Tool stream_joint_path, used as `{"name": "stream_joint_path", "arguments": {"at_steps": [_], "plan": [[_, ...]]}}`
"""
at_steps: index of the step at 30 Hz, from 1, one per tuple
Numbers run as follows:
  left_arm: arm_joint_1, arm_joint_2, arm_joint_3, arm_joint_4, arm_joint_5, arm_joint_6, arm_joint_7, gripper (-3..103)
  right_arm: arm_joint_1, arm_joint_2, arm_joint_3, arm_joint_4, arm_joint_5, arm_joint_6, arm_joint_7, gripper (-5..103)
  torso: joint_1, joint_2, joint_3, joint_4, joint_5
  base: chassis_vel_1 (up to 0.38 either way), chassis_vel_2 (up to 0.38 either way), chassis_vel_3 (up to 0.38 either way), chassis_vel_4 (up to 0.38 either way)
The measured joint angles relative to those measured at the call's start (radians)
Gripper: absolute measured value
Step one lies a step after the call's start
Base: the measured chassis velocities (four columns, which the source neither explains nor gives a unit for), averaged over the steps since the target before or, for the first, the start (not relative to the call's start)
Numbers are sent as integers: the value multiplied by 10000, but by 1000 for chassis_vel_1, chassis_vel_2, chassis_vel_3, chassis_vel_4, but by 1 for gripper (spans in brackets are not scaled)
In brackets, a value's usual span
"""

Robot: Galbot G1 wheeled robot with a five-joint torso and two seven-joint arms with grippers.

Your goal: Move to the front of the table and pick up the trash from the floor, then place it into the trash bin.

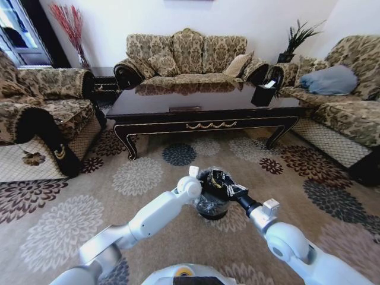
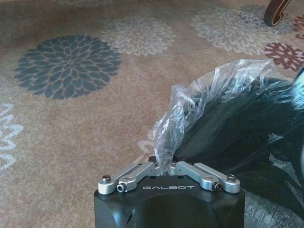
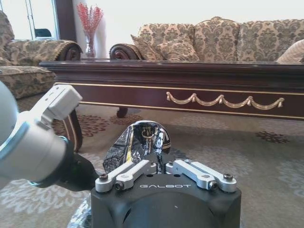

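The trash bin (image 1: 211, 208), black with a clear bag liner (image 2: 209, 90), stands on the flowered floor (image 1: 148, 178) just in front of me. Both arms meet over it. My left gripper (image 2: 164, 166) is shut on the liner's rim at the bin's near-left side (image 1: 199, 189). My right gripper (image 3: 159, 164) is shut on the trash, a dark shiny crumpled wrapper (image 3: 140, 140), held above the bin's mouth (image 1: 217, 177). The dark glossy table (image 1: 202, 98) with its gold ornament (image 3: 223, 100) lies straight ahead beyond the bin.
Patterned sofas ring the table: an armchair (image 1: 41, 113) at left, a sofa (image 1: 187, 56) behind, another (image 1: 344, 101) at right. A black tissue box (image 1: 263, 94) sits on the table's right end. Open carpet lies on both sides of the bin.
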Motion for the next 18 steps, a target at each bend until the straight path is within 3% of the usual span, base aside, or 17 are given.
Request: {"name": "stream_joint_path", "arguments": {"at_steps": [5,8,11,13,15,17,18], "plan": [[-3,-45,25,-36,-71,0,-19,3,-30,100,-20,-121,-57,0,71,22,0,0,0,-3,-1,0,0,0,0],[-4,-24,21,-42,-78,0,-35,3,-76,108,-13,-124,-59,0,73,28,0,0,0,-2,-1,0,0,0,0],[52,65,-119,-69,-65,0,-51,3,-115,158,35,-120,-60,4,106,44,0,0,0,-2,-2,0,0,0,0],[76,87,-148,-70,-60,-2,-51,3,-119,171,44,-113,-57,4,116,44,0,0,0,-2,-2,0,0,0,0],[247,477,-353,-193,-34,-7,-43,3,-219,243,172,6,-31,6,190,61,0,0,0,-5,-5,0,0,0,0],[270,718,-385,-280,-33,-7,-9,3,-262,265,209,42,-30,10,206,61,0,0,0,-6,-6,0,0,0,0],[304,1341,-454,-510,-63,-7,24,3,-383,357,305,77,-58,56,240,71,0,0,0,0,-5,0,0,0,0]]}}
